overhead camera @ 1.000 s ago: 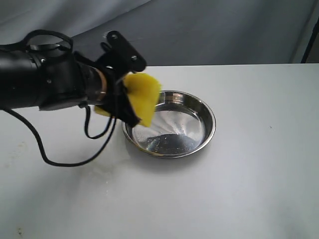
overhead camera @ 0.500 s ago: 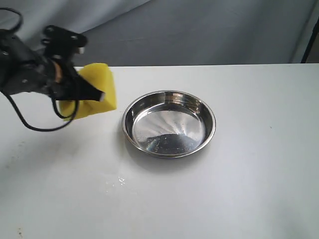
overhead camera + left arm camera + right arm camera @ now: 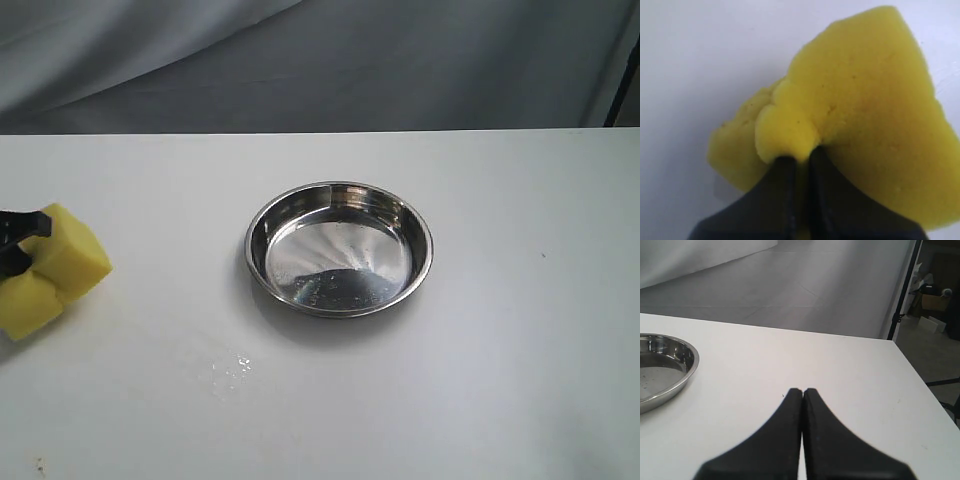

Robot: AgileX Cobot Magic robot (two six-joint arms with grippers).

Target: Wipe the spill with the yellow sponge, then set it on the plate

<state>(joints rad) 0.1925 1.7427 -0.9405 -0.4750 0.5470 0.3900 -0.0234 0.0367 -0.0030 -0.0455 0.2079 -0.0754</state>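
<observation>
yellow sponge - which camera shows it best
Left wrist view: the yellow sponge fills the frame, pinched in the shut left end effector. The exterior view shows it small at the left edge, partly behind a black finger. The right wrist view misses it entirely.

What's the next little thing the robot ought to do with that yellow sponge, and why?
Probably carry the yellow sponge, pinched in the left claw at the far left of the exterior view, across to the glistening wet patch near the plate and press down. That patch looks unwiped, and the plate is empty, so wiping seems to come first.
</observation>
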